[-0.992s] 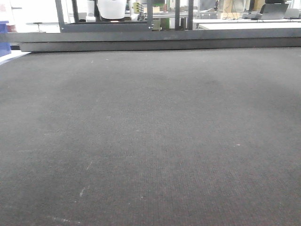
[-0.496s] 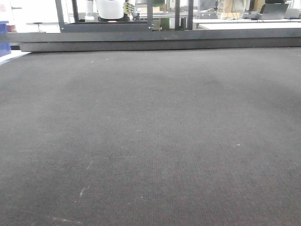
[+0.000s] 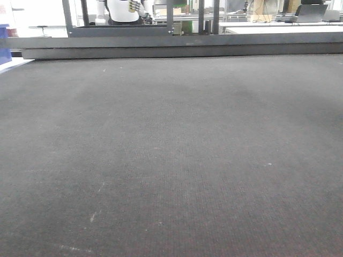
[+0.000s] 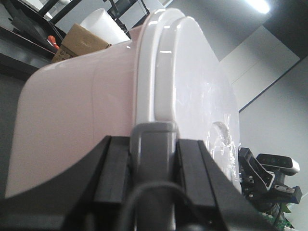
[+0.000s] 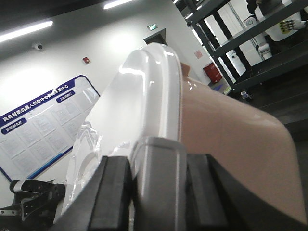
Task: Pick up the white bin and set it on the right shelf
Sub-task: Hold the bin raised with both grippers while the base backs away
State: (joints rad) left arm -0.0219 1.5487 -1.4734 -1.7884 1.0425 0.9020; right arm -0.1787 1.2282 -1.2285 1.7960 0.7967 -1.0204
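2 ends of the bin [image 4: 82, 110] are held, and it hangs between the arms, out of the front view. The left gripper [image 4: 151, 142] is clamped on its grey latch [image 4: 151, 159]; the right gripper [image 5: 159, 163] pinches the matching latch opposite. The carpet [image 3: 171, 160] sits where it did 1 second ago. Only a white figure [image 3: 122, 9] behind it has moved, so the carry to the shelf looks not yet begun.

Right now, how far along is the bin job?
Done: left claw and right claw sit at the lid rim of the bin. In hand: the grab; clamping is visible. Left: carry and place; front view shows carpet, no bin on any shelf.
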